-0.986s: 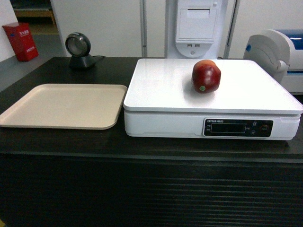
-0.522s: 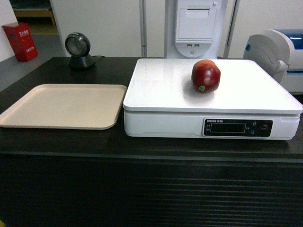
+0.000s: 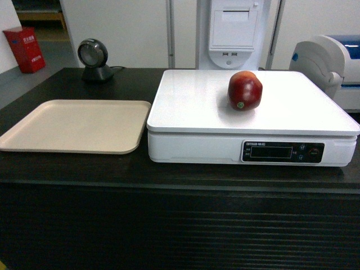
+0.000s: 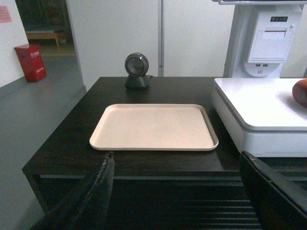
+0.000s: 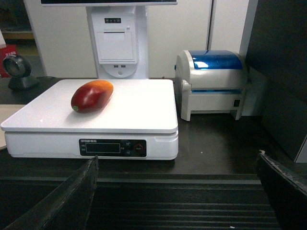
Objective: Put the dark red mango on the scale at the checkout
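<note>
The dark red mango lies on the white platform of the scale, near its middle, on the dark checkout counter. From the right wrist the mango shows its orange end, resting on the scale; the left wrist catches only its edge on the scale. My left gripper is open and empty, held in front of the ribbed counter front. My right gripper is open and empty too, well short of the scale. Neither gripper shows in the head view.
A beige tray lies left of the scale. A round black scanner stands at the counter's back left. A white and blue label printer sits right of the scale, with a white receipt terminal behind the scale.
</note>
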